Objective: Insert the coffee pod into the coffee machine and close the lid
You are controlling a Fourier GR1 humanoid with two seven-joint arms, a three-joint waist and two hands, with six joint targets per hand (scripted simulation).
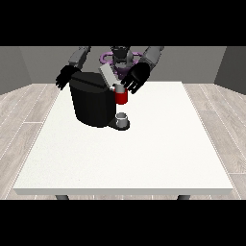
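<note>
The coffee machine (91, 103) stands on the desk (144, 153), toward its far left part, with its lid (107, 74) raised and tilted at the top. A cup (123, 118) sits on the machine's base at its right side, below the brew head (121, 96). The hand at the view's right (136, 78) is just above that head, and the hand at the view's left (65, 77) is behind the machine's left edge.

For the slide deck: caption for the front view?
Robot hand at the view's right hovers by the coffee machine's red pod holder, lid raised.

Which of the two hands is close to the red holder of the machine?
The hand at the view's right, just above the red holder; the other hand is behind the machine.
</note>
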